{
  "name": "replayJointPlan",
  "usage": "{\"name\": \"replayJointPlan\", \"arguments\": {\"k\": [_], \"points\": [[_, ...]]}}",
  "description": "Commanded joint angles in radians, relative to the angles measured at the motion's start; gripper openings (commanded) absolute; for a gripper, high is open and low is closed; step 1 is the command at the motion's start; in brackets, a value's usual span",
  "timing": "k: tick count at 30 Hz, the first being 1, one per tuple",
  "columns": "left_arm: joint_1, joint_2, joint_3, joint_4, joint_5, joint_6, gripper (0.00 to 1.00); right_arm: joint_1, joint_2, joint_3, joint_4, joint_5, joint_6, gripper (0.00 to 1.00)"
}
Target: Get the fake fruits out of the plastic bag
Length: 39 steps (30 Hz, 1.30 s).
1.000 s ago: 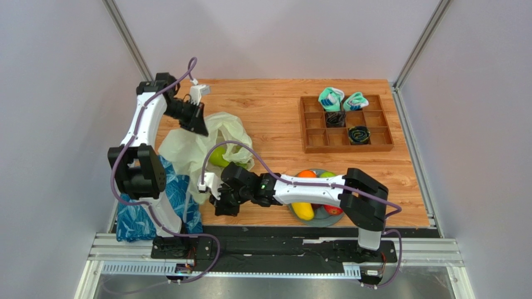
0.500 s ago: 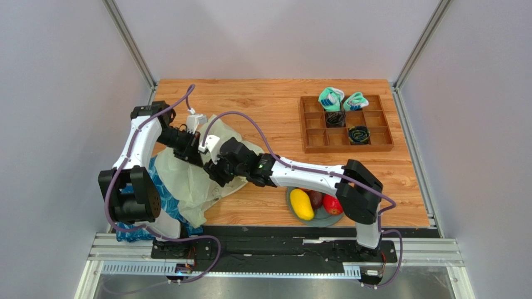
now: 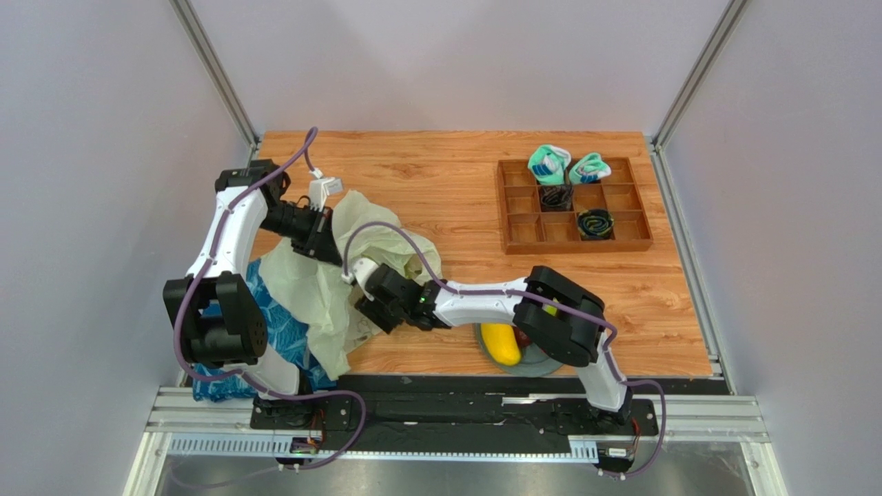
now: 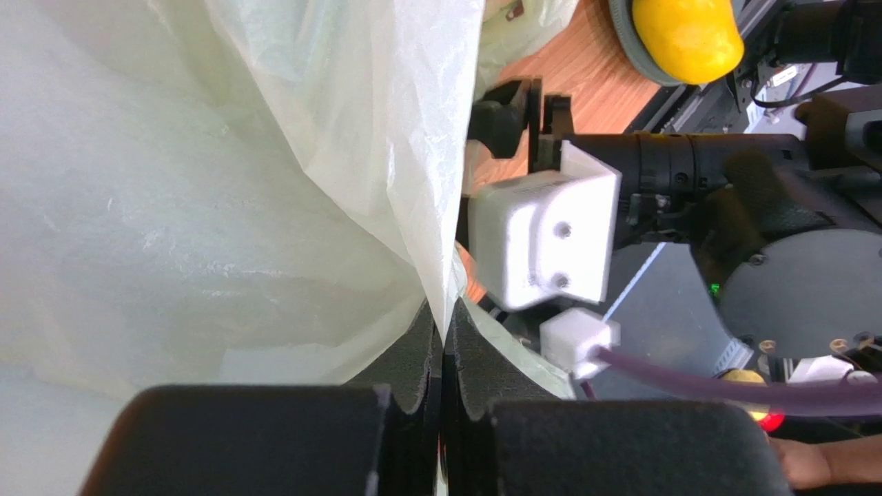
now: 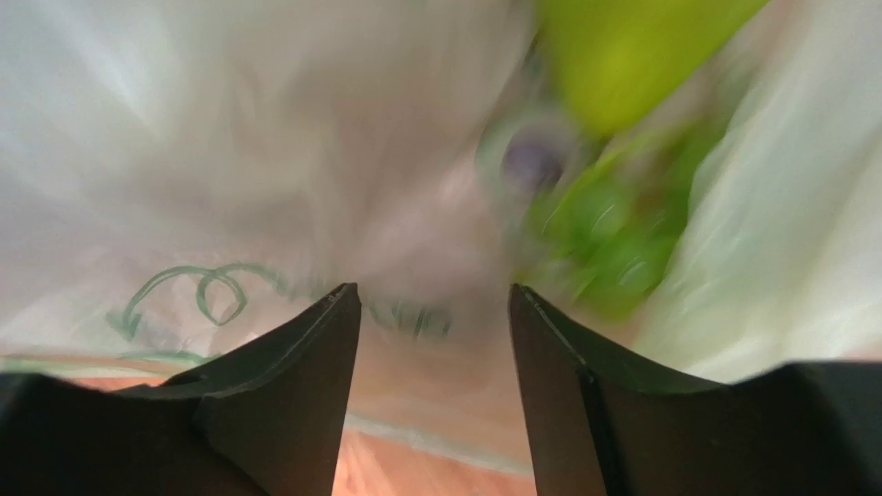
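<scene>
Rolled socks (image 3: 549, 162) sit in a wooden divider tray (image 3: 576, 246).

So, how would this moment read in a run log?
left gripper: shut on plastic bag | right gripper: open, facing bag | green fruit: in bag, blurred | yellow mango: on plate

The thin, pale yellow-green plastic bag (image 3: 311, 284) lies crumpled at the desk's (image 3: 456, 176) left, with blurred green fruits (image 5: 626, 57) inside. A yellow mango (image 3: 502, 345) lies out to its right, at the near edge.

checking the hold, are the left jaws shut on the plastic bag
Yes, the left jaws meet, pinching the thin pale yellow-green plastic bag.
</scene>
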Motion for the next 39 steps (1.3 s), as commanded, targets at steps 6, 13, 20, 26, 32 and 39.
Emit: {"name": "replayJointPlan", "arguments": {"k": [6,13,20,26,32,39], "points": [[0.0,-0.044,0.027,-0.171,0.113,0.108,0.0,0.099,-0.337,-0.395,-0.058,-0.422,0.084,0.49],[-0.003,-0.065,-0.002,-0.271,0.175,0.223,0.0,0.035,-0.405,-0.3,-0.107,-0.451,0.003,0.28],[-0.003,-0.075,0.004,-0.254,0.147,0.202,0.0,-0.002,-0.368,-0.153,-0.055,0.032,-0.139,0.68],[-0.005,-0.076,0.004,-0.259,0.15,0.205,0.0,-0.028,-0.38,-0.131,-0.031,0.103,-0.331,0.71],[-0.005,-0.078,0.027,-0.285,0.15,0.214,0.0,-0.032,-0.352,-0.192,-0.019,0.114,-0.48,0.88],[-0.005,-0.101,0.023,-0.26,0.172,0.191,0.0,-0.063,-0.283,-0.203,0.001,0.071,-0.537,1.0]]}}
